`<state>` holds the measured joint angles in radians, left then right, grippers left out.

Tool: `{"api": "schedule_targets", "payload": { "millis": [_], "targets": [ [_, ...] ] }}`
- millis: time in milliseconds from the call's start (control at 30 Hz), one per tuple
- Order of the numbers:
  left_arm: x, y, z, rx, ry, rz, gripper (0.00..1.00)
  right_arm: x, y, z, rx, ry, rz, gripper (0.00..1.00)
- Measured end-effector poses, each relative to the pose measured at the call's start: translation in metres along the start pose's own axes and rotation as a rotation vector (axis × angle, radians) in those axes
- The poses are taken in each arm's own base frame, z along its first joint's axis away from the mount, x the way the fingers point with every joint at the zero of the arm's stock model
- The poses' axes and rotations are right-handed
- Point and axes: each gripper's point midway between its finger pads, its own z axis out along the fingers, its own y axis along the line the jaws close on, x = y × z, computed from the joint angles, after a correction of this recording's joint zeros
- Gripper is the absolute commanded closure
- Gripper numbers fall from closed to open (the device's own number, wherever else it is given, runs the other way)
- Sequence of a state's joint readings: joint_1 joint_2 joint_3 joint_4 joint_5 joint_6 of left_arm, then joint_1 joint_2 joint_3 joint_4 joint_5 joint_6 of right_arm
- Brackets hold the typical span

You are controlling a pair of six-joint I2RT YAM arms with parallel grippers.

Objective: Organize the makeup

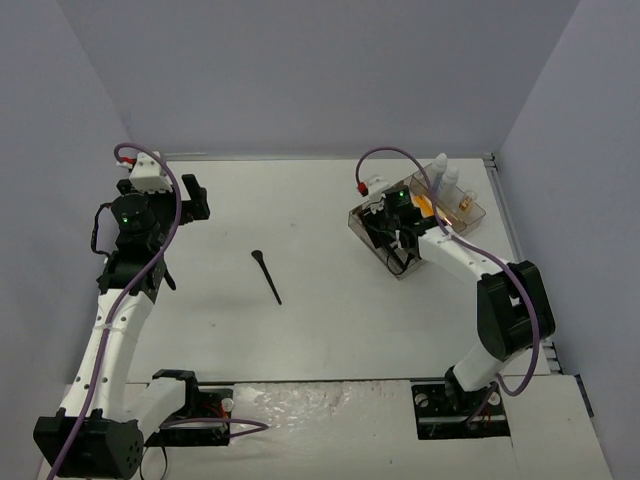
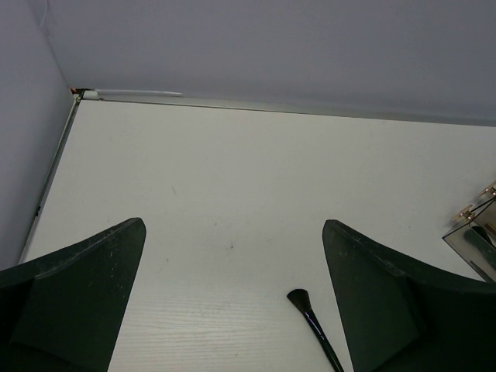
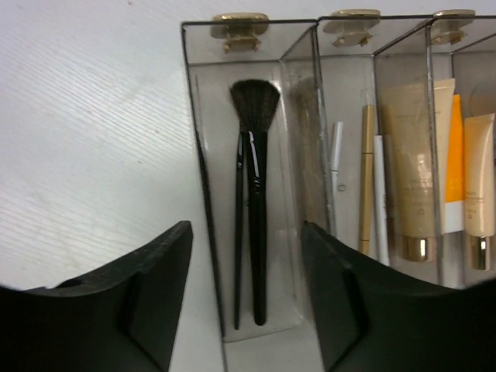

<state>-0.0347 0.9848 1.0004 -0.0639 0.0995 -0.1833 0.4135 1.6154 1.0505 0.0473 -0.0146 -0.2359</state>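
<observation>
R end effector (image 3: 246, 240): my jaws apart, over tray (image 3: 194, 116), brushes (image 3: 258, 232) lying inside.
L end effector (image 2: 234, 229): open, empty.
Loose brush (image 1: 267, 277): prob light, stiff; I'd pinch mid-handle, not the bristles.

Smoky divided tray (image 1: 478, 212), white table (image 1: 330, 210)

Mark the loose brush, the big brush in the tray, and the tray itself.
Loose brush (image 1: 268, 278), top view, mid-handle.
Big brush (image 3: 258, 225), right wrist view, on its handle.
Tray (image 3: 213, 139), right wrist view, bare floor of the left slot.
</observation>
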Motion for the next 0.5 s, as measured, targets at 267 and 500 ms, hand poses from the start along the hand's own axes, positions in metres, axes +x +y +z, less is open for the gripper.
{"api": "schedule_targets", "payload": {
  "millis": [267,500],
  "targets": [
    [0.000,0.002,0.000,-0.006,-0.001,-0.001,0.03,-0.035,0.132,-0.010,-0.179,-0.100,0.007,0.29],
    [0.000,0.003,0.000,-0.006,0.000,-0.002,0.03,-0.052,0.232,0.012,-0.261,-0.119,0.008,0.29]
  ]
}}
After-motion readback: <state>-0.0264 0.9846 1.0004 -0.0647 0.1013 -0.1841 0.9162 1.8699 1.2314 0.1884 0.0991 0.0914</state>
